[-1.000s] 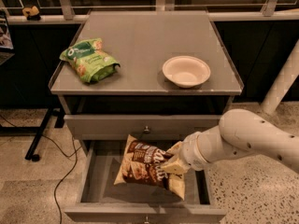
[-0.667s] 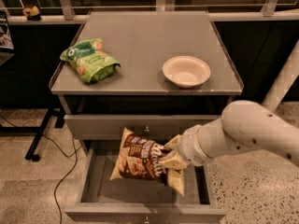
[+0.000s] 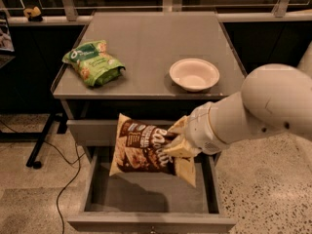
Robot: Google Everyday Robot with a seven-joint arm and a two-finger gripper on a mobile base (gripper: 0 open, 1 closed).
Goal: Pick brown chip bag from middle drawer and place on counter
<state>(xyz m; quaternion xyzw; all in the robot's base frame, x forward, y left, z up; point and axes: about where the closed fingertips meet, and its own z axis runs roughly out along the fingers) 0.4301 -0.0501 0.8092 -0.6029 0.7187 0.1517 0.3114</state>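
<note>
The brown chip bag [image 3: 144, 146] hangs in the air above the open middle drawer [image 3: 146, 199], lifted clear of its grey floor. My gripper [image 3: 176, 139] is shut on the bag's right end, with cream fingers [image 3: 179, 125] pinching it. The white arm reaches in from the right. The bag sits just in front of the closed top drawer front, below the counter [image 3: 146, 48] edge. The counter is a broad grey top above the drawers.
A green snack bag [image 3: 92, 62] lies on the counter's left side. A white bowl [image 3: 194, 74] stands on its right side. A black stand leg and cable run on the floor at the left. A railing runs behind the counter.
The arm has lifted the brown chip bag up out of the drawer. The bag has risen from near the drawer floor to in front of the top drawer.
</note>
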